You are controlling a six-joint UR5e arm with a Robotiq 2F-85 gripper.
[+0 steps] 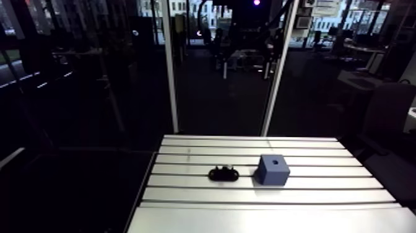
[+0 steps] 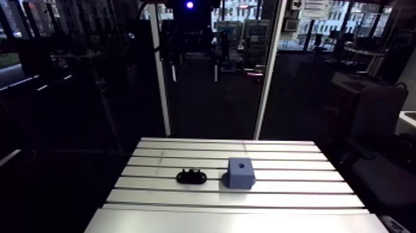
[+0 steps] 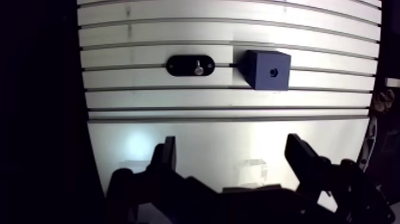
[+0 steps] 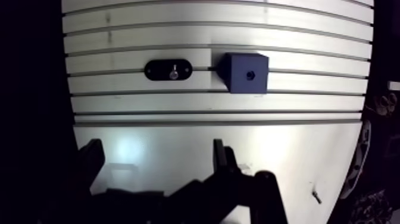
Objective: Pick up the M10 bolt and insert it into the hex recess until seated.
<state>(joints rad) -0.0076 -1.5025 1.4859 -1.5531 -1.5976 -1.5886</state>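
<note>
We saw the gripper (image 3: pixel 232 146) open and holding nothing, well apart from the blue block (image 3: pixel 268 70) on the table (image 3: pixel 238 98). Nothing was done yet. 1 M10 bolt (image 3: pixel 198 68) stood in 1 black holder (image 3: pixel 181 64) just beside the block. The block's 1 hex recess (image 3: pixel 273 72) was empty. Pick and insert both remained.

Small silvery bolt (image 3: pixel 199 68) sits in a black oval holder (image 3: pixel 180 65) mid-table; just right of it, a blue block (image 3: pixel 262 62), recess (image 3: pixel 273 72) facing up.
</note>
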